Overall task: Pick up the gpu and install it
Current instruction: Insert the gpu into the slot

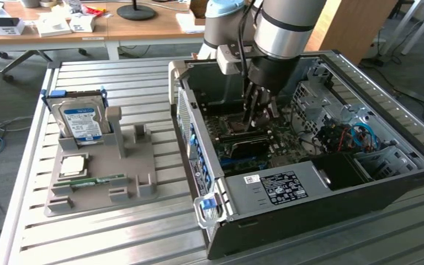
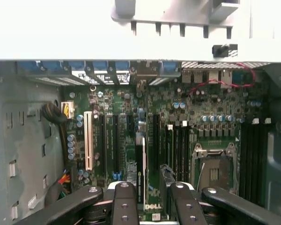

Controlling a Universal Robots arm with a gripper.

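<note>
The gripper (image 2: 150, 199), low centre in the wrist view, is partly open and not holding the gpu (image 2: 140, 168); the card stands edge-on over the motherboard (image 2: 201, 117) slots inside the computer case (image 1: 388, 182). To seat it well, I judge the card should stay upright, aligned with one slot, and be pressed evenly. "DELL" reads below the card.
</note>
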